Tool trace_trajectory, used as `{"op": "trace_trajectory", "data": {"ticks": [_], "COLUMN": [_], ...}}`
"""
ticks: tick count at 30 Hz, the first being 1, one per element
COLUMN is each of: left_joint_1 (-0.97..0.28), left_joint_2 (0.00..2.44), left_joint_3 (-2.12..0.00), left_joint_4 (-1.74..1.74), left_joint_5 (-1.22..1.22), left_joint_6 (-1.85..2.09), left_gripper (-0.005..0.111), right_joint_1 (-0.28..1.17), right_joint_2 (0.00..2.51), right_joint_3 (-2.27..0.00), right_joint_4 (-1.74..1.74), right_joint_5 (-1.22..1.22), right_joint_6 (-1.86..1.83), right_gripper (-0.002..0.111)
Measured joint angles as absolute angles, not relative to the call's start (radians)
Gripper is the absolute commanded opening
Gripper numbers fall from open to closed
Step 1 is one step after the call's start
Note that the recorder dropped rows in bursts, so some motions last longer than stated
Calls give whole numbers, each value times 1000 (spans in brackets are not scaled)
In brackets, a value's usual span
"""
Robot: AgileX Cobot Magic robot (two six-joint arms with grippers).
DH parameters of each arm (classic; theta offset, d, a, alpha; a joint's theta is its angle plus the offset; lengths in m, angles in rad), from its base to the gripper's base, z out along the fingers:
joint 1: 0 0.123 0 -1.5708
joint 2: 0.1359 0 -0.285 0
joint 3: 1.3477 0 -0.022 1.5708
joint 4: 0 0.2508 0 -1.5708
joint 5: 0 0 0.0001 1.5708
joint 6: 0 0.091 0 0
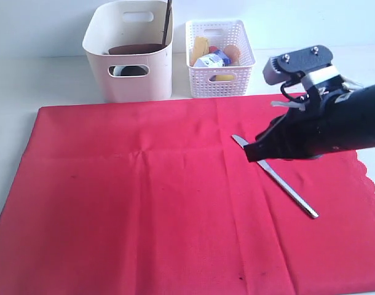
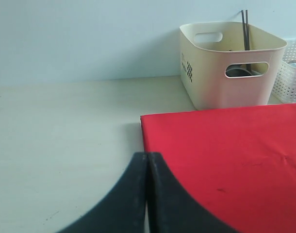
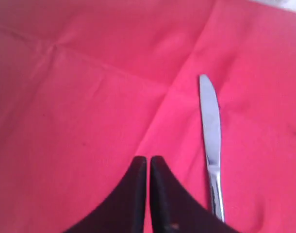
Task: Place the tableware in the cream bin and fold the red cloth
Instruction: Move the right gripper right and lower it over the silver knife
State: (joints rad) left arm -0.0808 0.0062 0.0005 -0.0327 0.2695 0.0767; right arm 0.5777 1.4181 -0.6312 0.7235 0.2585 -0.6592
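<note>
Right wrist view: my right end effector (image 3: 147,158), pressed together, hangs over the red cloth (image 3: 90,87) just beside the steel table knife (image 3: 210,126) on it; left wrist view: my left end effector (image 2: 147,154), likewise pressed together, is at the cloth's corner.

We see bright, even, diffuse light, with only a faint shadow at the base of the cream bin (image 1: 132,89). The red cloth (image 1: 144,203) looks heavily saturated. In the right wrist view the steel table knife (image 3: 209,126) glints and the picture is slightly soft.
</note>
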Motion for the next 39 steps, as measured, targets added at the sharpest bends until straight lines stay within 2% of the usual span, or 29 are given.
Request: {"op": "trace_trajectory", "data": {"ticks": [5, 8, 17, 31, 39], "left_joint_1": [-81, -81, -81, -81, -81], "left_joint_2": [6, 6, 6, 6, 6], "left_joint_3": [1, 1, 1, 1, 1], "left_joint_4": [-33, -33, -33, -33, -33], "left_joint_5": [269, 269, 269, 269, 269], "left_joint_6": [77, 77, 77, 77, 77], "left_gripper": [1, 1, 1, 1, 1], "right_joint_1": [578, 578, 578, 539, 539], "right_joint_2": [1436, 1484, 1658, 1735, 1803], "right_joint_3": [-611, -611, -625, -688, -689], "right_joint_4": [487, 383, 236, 158, 125], "right_joint_5": [254, 248, 187, 168, 111], "right_joint_6": [-432, -324, -267, -265, -265], "right_gripper": [38, 43, 43, 43, 33]}}
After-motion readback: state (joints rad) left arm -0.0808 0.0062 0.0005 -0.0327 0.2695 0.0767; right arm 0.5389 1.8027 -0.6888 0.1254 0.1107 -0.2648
